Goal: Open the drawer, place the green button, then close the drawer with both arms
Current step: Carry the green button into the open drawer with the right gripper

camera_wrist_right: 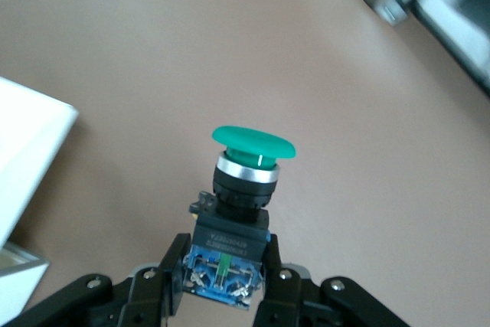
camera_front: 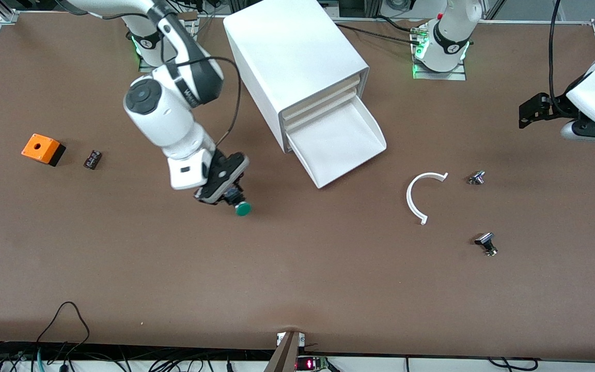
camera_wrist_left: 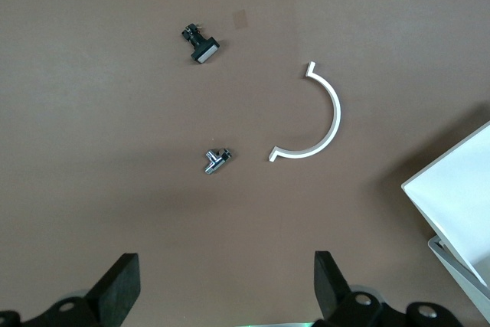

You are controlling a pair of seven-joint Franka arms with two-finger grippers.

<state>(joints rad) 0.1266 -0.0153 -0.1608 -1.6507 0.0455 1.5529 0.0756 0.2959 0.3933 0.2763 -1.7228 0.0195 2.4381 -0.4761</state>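
Though tiny, looks rigid and light: round green-capped push button with dark square blue-black body, hard plastic. Glossy cap probably slippery, so best taken by the flat sides of the square body, never by the cap.

Nearest the front camera, toward the left arm's end: two small silver-black knobs, one near, one farther. Beside them, toward the cabinet: one white curved half-ring.

Next, right gripper over the bare brown table, clenched on the body of the single button, cap pointing away from the wrist.

Farther, toward the right arm's end: one small dark block and one orange box with a hole.

Then one shallow white drawer tray, lowest in the big white box cabinet, pulled out and holding nothing yet.

Last, left gripper waits over the left arm's end of the table, fingers spread, grasping nothing.
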